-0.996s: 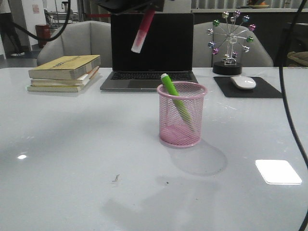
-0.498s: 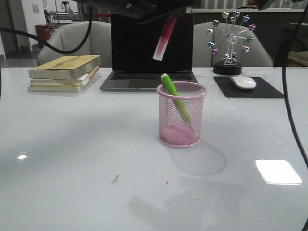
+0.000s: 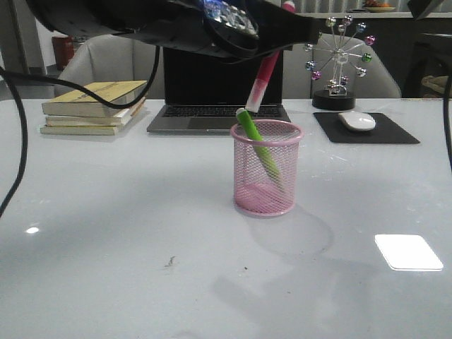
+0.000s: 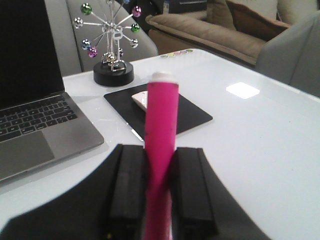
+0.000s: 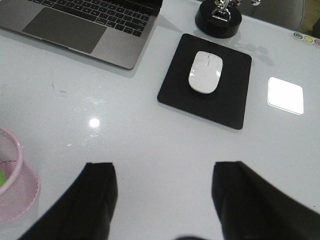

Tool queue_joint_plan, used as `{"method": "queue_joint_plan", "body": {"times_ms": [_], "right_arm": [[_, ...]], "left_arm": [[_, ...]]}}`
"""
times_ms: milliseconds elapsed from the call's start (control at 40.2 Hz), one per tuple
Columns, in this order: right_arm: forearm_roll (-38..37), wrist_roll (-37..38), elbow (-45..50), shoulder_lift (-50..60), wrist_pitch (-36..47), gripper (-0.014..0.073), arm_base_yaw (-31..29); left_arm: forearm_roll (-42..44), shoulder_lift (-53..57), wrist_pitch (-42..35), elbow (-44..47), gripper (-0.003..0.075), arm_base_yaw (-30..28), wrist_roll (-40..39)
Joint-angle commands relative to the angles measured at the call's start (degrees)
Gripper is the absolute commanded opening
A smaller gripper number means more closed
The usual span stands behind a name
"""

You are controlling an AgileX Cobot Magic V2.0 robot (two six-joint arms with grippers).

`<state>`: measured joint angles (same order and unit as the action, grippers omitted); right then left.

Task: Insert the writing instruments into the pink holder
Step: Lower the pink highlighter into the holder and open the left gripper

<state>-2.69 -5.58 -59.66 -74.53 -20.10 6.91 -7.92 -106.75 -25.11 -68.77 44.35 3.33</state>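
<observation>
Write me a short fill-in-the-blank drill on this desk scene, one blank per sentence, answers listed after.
1. The left gripper is shut on the ____ marker.
2. The green marker leans inside the pink ____.
3. The white mouse rests on a black ____.
4. The right gripper holds ____.

Answers: pink; holder; mouse pad; nothing
</observation>
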Motion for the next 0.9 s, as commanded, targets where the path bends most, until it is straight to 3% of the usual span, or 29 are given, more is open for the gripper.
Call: {"method": "queue_joint_plan", "body": {"times_ms": [0,871], "right_arm": [[-0.8,-0.7,-1.8,2.2,3.8,0.0521,-0.4],[-0.8,-0.7,-1.8,2.3,3.3,0.0521,-0.4]], "left_arm": [[-0.4,2.2,-6.5,-1.5,0.0092,0.5,-0.6],[-0.4,-0.5,-8.5,-1.5,0.0091,0.5,-0.6]]}}
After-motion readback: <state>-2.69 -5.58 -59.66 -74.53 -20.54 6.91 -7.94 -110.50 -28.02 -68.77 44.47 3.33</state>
